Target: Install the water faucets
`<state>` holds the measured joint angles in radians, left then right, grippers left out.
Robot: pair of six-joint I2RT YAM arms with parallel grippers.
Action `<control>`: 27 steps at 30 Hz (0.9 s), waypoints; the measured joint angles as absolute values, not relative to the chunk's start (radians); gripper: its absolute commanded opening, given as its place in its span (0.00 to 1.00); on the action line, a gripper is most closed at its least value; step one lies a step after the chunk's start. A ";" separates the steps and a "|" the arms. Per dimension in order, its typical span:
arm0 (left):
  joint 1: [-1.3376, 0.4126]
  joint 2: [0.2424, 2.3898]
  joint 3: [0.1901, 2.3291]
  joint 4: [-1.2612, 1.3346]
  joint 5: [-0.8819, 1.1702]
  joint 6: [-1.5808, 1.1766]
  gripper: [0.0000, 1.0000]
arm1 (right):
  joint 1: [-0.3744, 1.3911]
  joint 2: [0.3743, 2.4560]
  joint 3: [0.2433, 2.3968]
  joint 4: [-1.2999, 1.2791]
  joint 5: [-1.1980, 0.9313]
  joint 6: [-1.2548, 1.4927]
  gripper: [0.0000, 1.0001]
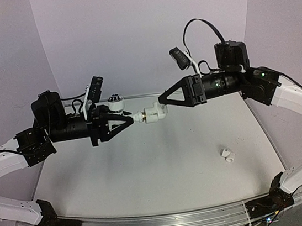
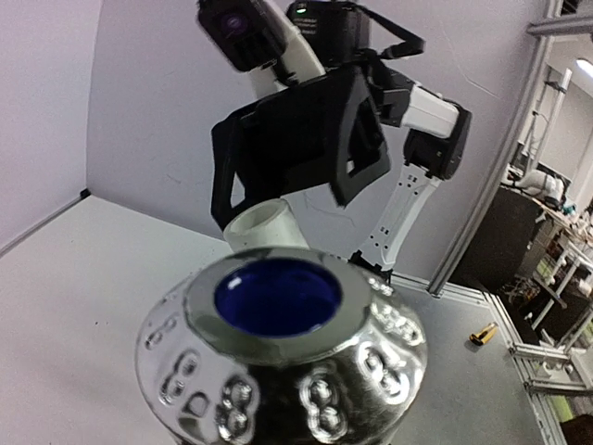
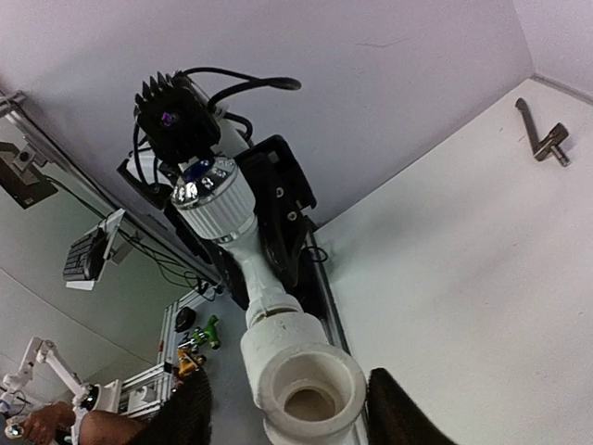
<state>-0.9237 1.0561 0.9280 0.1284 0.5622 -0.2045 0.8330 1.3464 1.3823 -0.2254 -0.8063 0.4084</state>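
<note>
White faucet (image 1: 152, 114) hangs mid-air over the desk (image 1: 147, 169), clamped in your left pincer (image 1: 131, 117). Your right pincer (image 1: 162, 99) straddles its elbow end, jaws parted. A loose fitting (image 1: 227, 156) lies near the right edge.

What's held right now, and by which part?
The left gripper clamps the white faucet by its body, below the knob. The right gripper flanks its spout end, a gap showing on one side; apparently not gripping.
</note>
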 measured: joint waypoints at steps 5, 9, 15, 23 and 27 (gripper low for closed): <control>-0.923 1.062 0.928 0.103 0.478 -0.319 0.00 | 0.808 1.346 1.441 -0.238 -0.713 0.310 0.85; -0.922 1.062 0.925 0.143 0.429 -0.443 0.00 | 0.809 1.339 1.478 -0.248 -0.624 0.134 0.88; -0.922 1.066 0.900 0.266 0.417 -0.661 0.00 | 0.811 1.283 1.475 -0.264 -0.534 -0.305 0.94; -0.922 1.129 0.900 0.422 0.494 -0.890 0.00 | 0.926 1.147 1.352 -0.233 -0.476 -1.035 0.92; -0.922 1.169 0.900 0.458 0.554 -0.951 0.00 | 0.975 1.099 1.261 -0.226 -0.469 -1.296 0.86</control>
<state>-0.9218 1.1686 0.9001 0.4579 0.5536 -0.9511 0.9749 1.0989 1.2610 -0.2255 -0.4695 -1.2965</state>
